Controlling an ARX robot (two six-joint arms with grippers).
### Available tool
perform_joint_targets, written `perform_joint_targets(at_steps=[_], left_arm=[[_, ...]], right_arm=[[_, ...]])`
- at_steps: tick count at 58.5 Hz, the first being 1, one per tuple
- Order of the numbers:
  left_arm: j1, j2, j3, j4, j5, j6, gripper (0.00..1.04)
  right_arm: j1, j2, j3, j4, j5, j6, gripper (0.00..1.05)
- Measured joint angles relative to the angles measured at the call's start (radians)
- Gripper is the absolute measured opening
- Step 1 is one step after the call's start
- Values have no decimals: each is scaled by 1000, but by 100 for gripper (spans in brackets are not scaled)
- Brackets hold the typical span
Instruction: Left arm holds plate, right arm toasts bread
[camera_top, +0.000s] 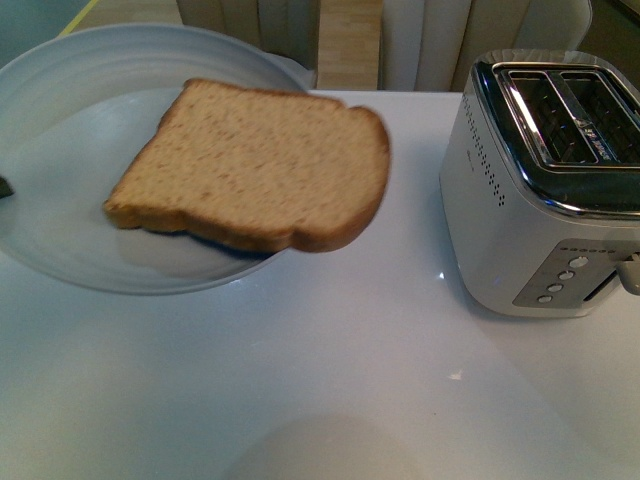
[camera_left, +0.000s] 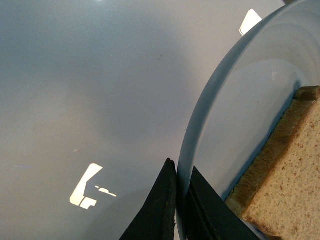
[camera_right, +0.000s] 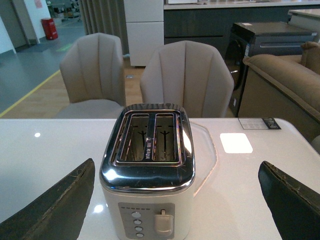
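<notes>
Gripping the plate (camera_left: 210, 110) rim at lower centre, the left claw (camera_left: 177, 205) should hold level. The right claw (camera_right: 176, 165) gapes empty. The bread (camera_top: 255, 165), blurred, seemingly overhangs the rim; grasp there.

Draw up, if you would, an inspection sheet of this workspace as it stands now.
Surface: glossy white table, with bright light reflections.
Job's things: pale blue-grey plate carries the bread, one end overhanging the rim toward the toaster; both toaster slots empty.
Clutter: a small printed card near the table's far edge; nothing else seen.
Pincers: left pincer shut on the plate's rim; right pincer open, facing the toaster, touching nothing.
Cables: a white cord curves over the table behind and to the right of the toaster.
Surroundings: two beige chairs behind the table, a sofa to one side.
</notes>
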Motion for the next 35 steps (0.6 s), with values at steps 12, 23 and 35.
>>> perform_joint_targets(at_steps=[12,23,35], left_arm=[[-132,65,61,44,-59,-105,3],[-193,129,113,77,-95,-173,3],[-271,205,179,113,-127,-230,3]], right_arm=[[0,0,0,0,0,0,96],[0,0,0,0,0,0,96],[0,0,0,0,0,0,96]])
